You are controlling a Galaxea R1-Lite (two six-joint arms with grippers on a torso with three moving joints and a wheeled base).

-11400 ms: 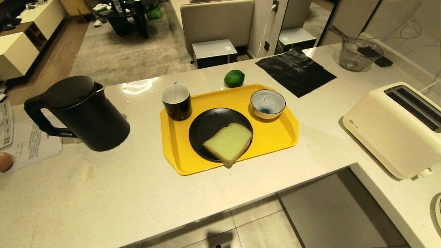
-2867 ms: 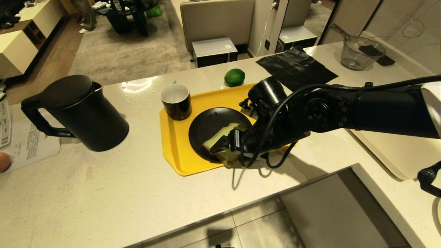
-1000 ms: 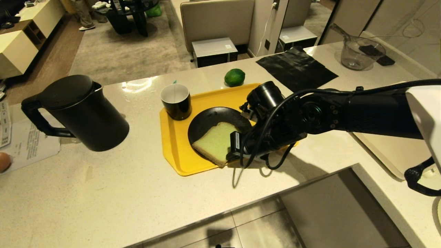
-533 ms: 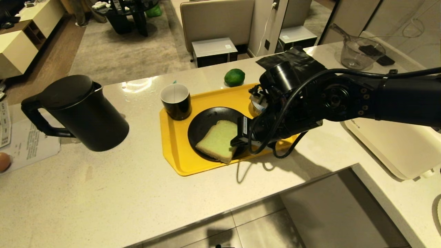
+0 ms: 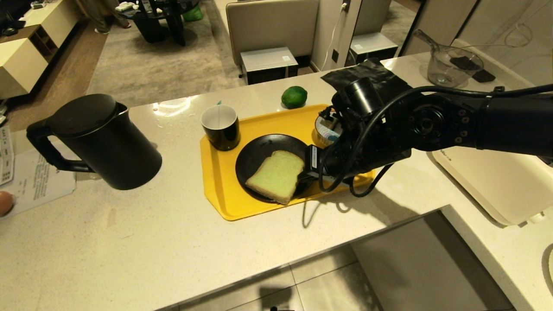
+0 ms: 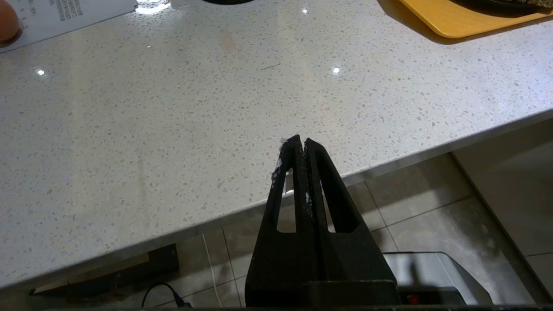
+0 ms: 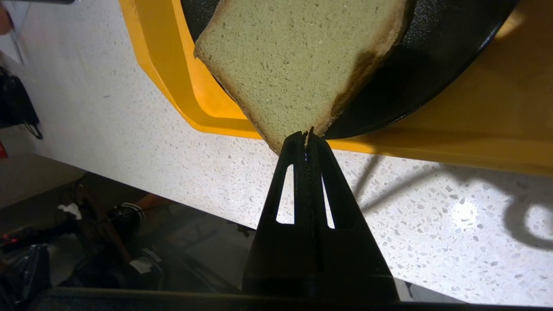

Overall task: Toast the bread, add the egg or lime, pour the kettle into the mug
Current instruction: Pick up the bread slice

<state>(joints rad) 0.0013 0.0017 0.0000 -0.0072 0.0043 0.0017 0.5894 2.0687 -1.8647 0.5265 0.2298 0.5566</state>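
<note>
A: Right pincer (image 7: pixel 307 137) pressed together, tips at the bread's (image 5: pixel 276 176) near corner, gripping nothing. Left pincer (image 6: pixel 300 144) likewise pressed together, idle off the tabletop (image 5: pixel 129 242) edge.

B: Step?

A: Toasting, pickup not made. Next it must spread and take the slice. Bread: pale green, brown crust, flat on the plate (image 5: pixel 255 153), overhanging its rim.

The bread (image 5: pixel 276 176) has a pale green crumb and a tan-brown crust. It lies on a black plate (image 5: pixel 252 157), on a bright yellow tray (image 5: pixel 220 181). The mug (image 5: pixel 220 127) is glossy black outside and white inside. The kettle (image 5: pixel 101 142) is matte black. The lime (image 5: pixel 294 96) is dark green. The counter (image 5: pixel 129 242) is cream-white with fine speckles. The toaster (image 5: pixel 510 185) is cream.
</note>
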